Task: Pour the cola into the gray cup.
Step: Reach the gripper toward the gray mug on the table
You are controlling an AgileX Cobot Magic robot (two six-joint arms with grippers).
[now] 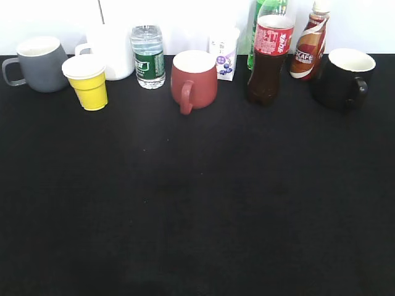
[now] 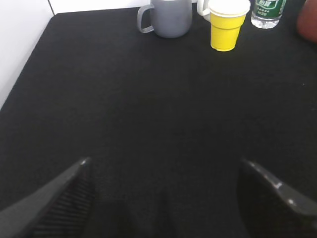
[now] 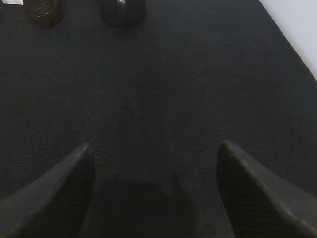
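Bare black tabletop (image 1: 197, 216) is filling the foreground, with every vessel lined up along the far edge.

Both grippers are hanging with jaws spread wide and holding nothing: the left gripper (image 2: 163, 193) is facing the gray cup (image 2: 168, 17), which is standing far ahead of it beside the yellow paper cup (image 2: 227, 25), while the right gripper (image 3: 156, 188) is looking toward the cola bottle's base (image 3: 44, 12), far ahead and off to its left, next to the black mug (image 3: 124, 11). From the exterior camera the cola (image 1: 269, 58) is standing upright (long axis vertical) right of centre, well apart from the gray cup (image 1: 38, 63) at far left, so the right arm appears nearer the bottle.
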